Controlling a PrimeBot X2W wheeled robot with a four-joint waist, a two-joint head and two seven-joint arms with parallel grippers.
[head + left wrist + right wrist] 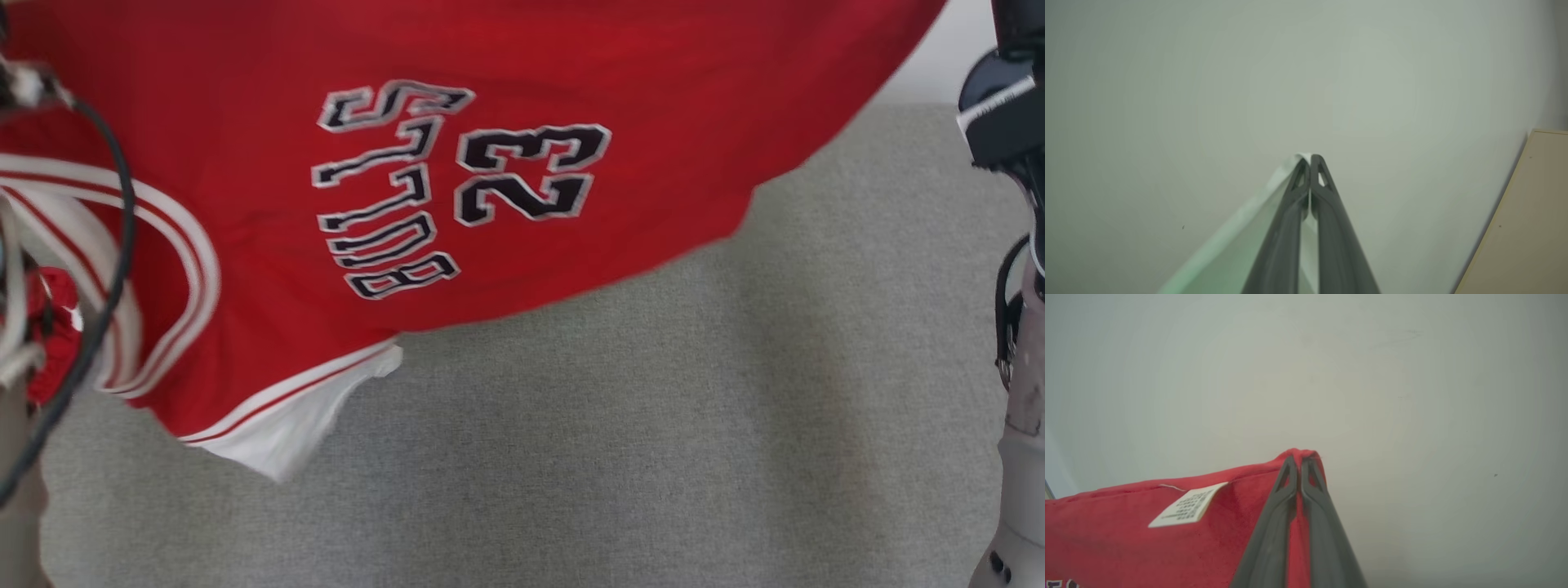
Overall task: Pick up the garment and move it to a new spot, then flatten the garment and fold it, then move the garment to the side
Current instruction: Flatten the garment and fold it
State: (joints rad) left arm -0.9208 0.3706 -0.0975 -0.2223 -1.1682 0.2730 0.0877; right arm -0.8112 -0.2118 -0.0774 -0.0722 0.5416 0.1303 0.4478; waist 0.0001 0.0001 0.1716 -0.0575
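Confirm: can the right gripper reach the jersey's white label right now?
Probably not: right gripper is shut on the jersey; the label sits beside its fingers, needing a release first.

The garment [694, 82] is bright red with black, white-edged lettering and white-striped trim. Beside the dark grey right gripper [1301, 459], its label [1186, 506] is white with dark print.

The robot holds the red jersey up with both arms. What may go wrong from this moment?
1. The left fingers pinch only a thin pale cloth edge at their very tips, so it may slip out.
2. The right fingers hold a small fold of the jersey near the white label. A hard pull to flatten might free it.
3. A black cable crosses the striped armhole and could snag the cloth.
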